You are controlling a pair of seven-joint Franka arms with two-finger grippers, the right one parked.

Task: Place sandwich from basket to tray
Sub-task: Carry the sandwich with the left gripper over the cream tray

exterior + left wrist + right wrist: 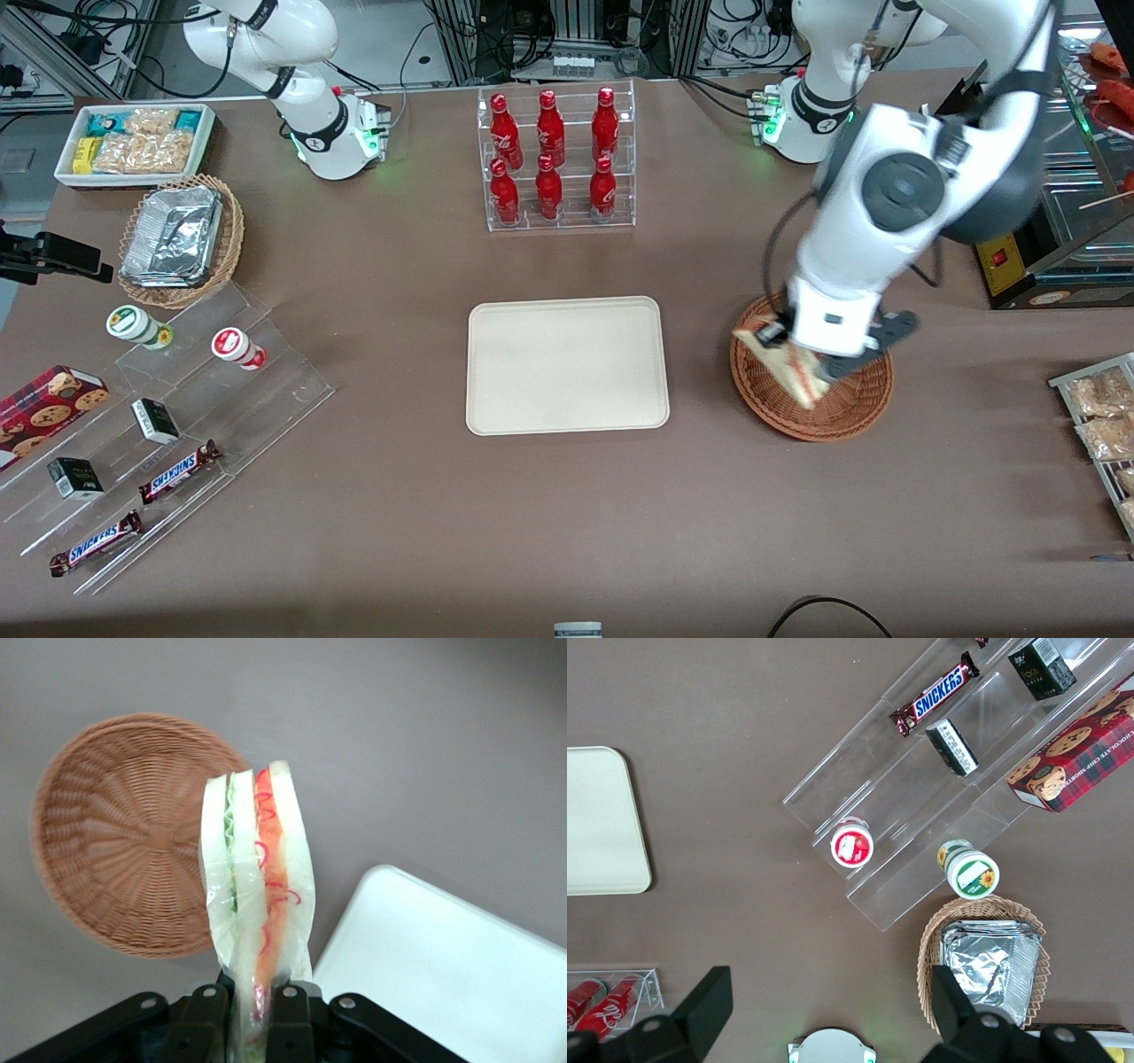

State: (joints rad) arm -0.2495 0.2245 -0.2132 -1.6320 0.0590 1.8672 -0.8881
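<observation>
Overhead, the front view takes in the whole brown surface (567,532), with the tray (567,365) lying bare near its middle and the basket (842,403) toward the working arm's end, well apart from the tray. That view shows the left arm's gripper (819,354) above the basket with the sandwich (788,359) partly hidden under the wrist housing, so the grip itself is hard to read there. The left wrist view supplies it: the gripper (252,1010) is closed narrowly on the wrapped sandwich (257,886), its black fingers (288,1028) pinching one end while the wedge sticks out edge-on, green layer on one side and orange-red on the other. It also shows the basket (124,842) bare inside, with the sandwich lifted clear of the weave, and a corner of the tray (443,966) close by. The front view also shows the rack of red bottles (554,159), farther from the camera than the tray.
</observation>
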